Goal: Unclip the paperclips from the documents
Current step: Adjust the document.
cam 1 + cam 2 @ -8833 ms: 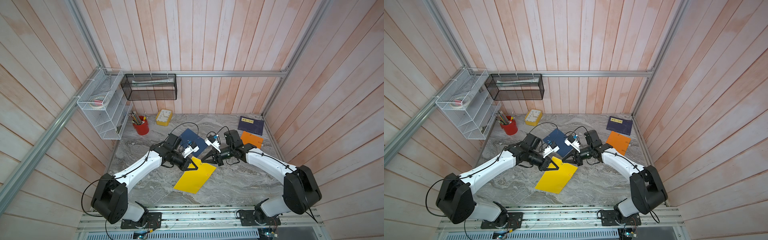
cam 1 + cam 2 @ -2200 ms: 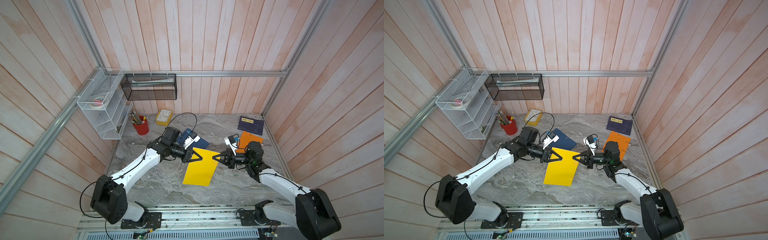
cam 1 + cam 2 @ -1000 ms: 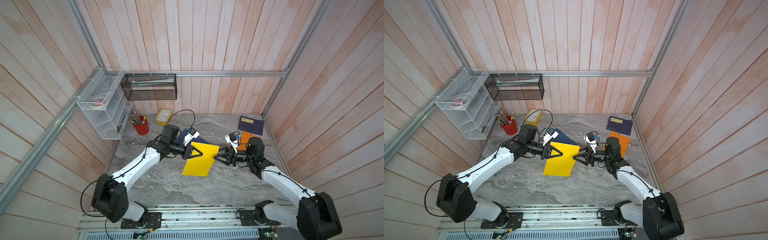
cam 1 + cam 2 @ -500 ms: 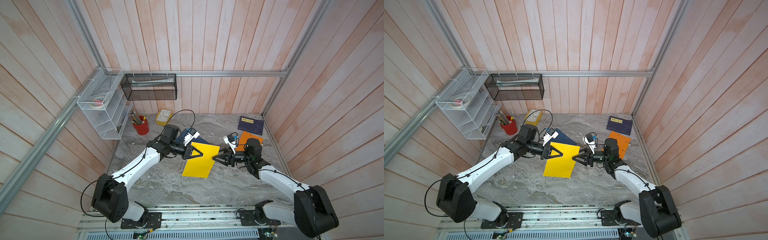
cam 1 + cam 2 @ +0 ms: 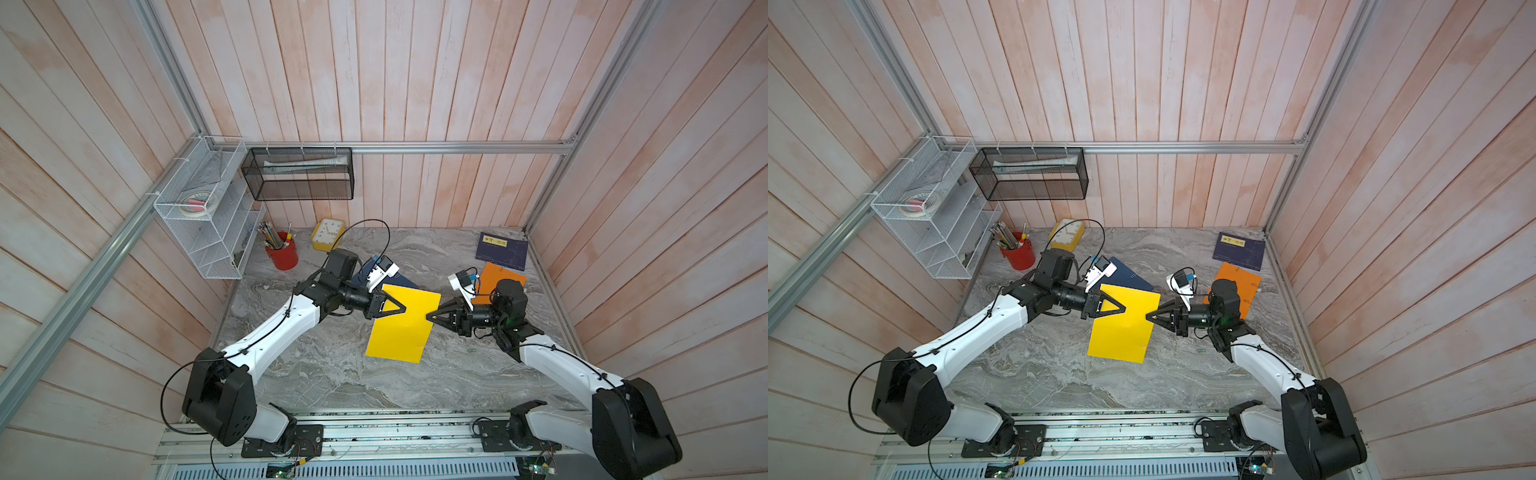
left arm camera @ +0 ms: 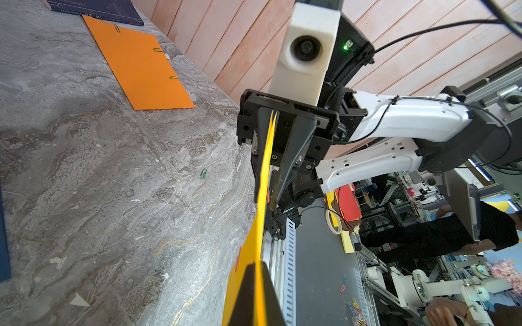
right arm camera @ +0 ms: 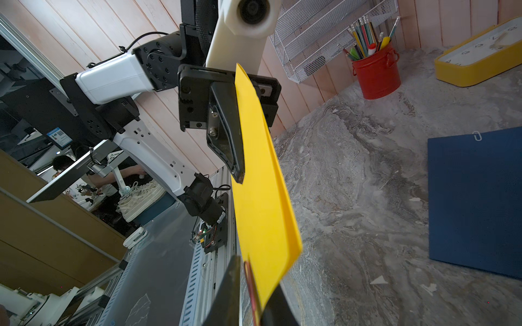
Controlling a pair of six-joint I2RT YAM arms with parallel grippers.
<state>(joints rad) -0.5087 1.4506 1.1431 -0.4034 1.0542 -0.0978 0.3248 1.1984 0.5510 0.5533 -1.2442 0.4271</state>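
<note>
Paperclip: reddish paperclip [image 7: 251, 285] sits on one edge of the yellow document [image 5: 401, 328], between the fingers of the right end effector [image 5: 429, 318].
Yellow document: held up off the tabletop [image 5: 332, 374], stretched between the two arms.
Right end effector: fingers almost together, pinching the sheet's edge right at the clip.
Left end effector [image 5: 402, 310]: clamped tight on the opposite edge of the same sheet.
Other documents: orange document [image 6: 138, 65] lies flat near the wall with green paperclips [image 6: 158, 50] along its edge; blue document [image 7: 474, 203] lies flat with a silver paperclip [image 7: 477, 136] on its edge.
Loose clip: loose green clip [image 6: 203, 173] lies alone on the tabletop near the right arm.
</note>
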